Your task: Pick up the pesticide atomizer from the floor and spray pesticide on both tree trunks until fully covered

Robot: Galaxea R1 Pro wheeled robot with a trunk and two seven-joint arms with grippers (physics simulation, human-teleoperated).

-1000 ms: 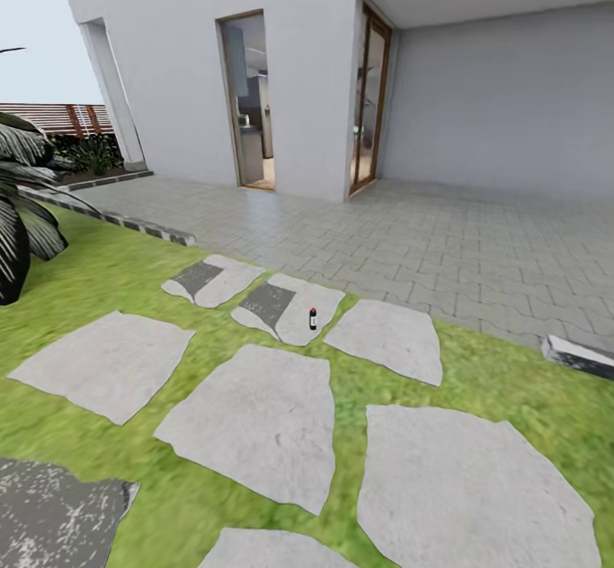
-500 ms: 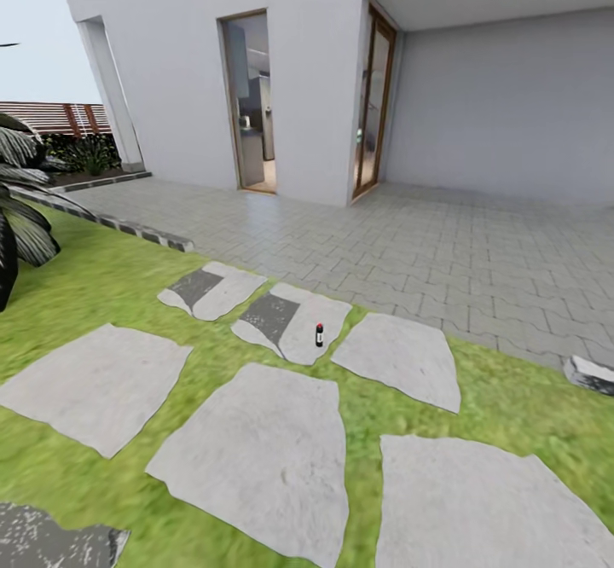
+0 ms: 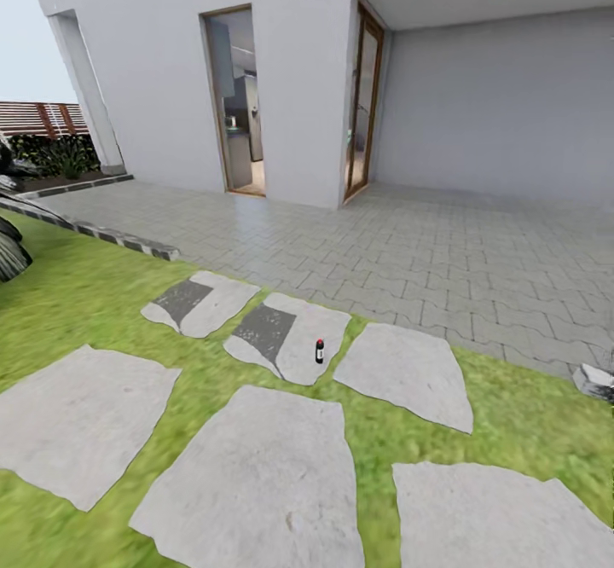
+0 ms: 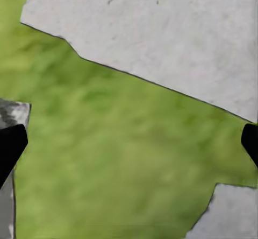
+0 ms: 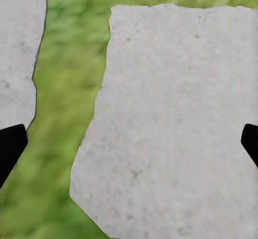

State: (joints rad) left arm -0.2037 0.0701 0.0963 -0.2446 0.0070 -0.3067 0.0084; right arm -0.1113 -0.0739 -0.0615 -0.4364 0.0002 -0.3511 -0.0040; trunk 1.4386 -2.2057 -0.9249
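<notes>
- While the robot is approaching, the pesticide atomizer [image 3: 320,350] is standing upright on a stepping stone [image 3: 294,335] just below frame centre.
- Left gripper [image 4: 129,142] and right gripper [image 5: 129,145] are hanging wide open, gripping nothing.
- Next, I judge, it is needing to drive closer, then reach down.

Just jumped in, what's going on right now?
The robot is out on the lawn facing the house, and nothing is picked up. The atomizer stands upright on a stepping stone ahead, untouched. Both pincers hang open and empty: the left pincer over grass, the right pincer over a paving stone. No trees in sight.
</notes>
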